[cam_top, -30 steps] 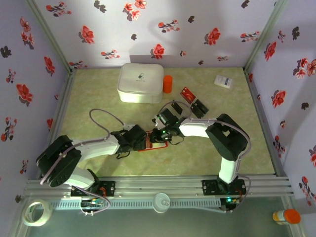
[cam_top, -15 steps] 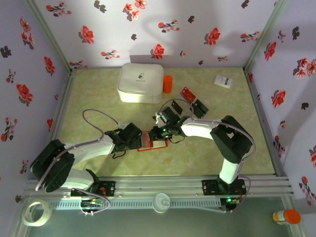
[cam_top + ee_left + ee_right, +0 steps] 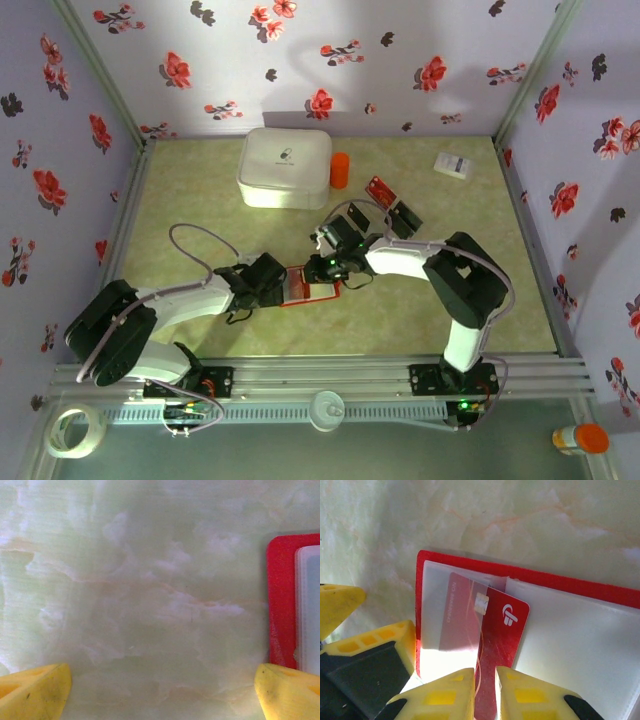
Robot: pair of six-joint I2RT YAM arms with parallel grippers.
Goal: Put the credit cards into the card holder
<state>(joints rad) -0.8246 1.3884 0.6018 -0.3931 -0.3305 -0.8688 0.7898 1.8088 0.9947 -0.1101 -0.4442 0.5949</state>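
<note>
Within the last second the left fingers (image 3: 35,686) have slid off the holder (image 3: 570,587) and now stand apart over the tabletop (image 3: 150,580), just beside its edge. The right fingers (image 3: 451,696) stay slightly apart over a red card (image 3: 492,625), which is half under the clear pocket; I judge it is nearly inserted.

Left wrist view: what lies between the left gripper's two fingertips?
Bare green marbled tabletop, in the left wrist view. The left gripper is open; the red card holder lies beside one fingertip.
</note>
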